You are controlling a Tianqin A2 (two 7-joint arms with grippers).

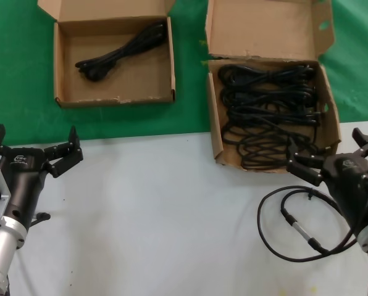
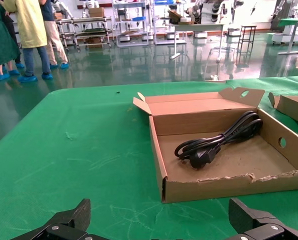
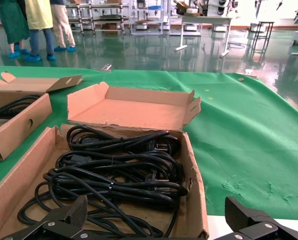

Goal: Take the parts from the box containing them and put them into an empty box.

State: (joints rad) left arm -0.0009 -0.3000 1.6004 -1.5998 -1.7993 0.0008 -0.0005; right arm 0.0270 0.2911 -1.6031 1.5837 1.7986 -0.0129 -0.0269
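Note:
The larger carton [image 1: 215, 123] stands at the back right and holds several black power cords [image 1: 267, 105]; they also show in the right wrist view [image 3: 119, 170]. The smaller shallow carton [image 1: 116, 98] stands at the back left with one folded cord [image 1: 119, 50] in it, also seen in the left wrist view [image 2: 216, 140]. My right gripper [image 1: 327, 151] is open and empty, just in front of the larger carton's front right corner [image 3: 194, 170]. My left gripper [image 1: 34, 140] is open and empty at the left, well short of the smaller carton [image 2: 229, 185].
A thin black robot cable with a silver connector [image 1: 295, 225] loops on the white table [image 1: 159, 216] by my right arm. The smaller carton rests on green cloth [image 1: 17, 74], the larger one partly on the cloth and partly on the white table. People stand far off behind the table [image 2: 29, 40].

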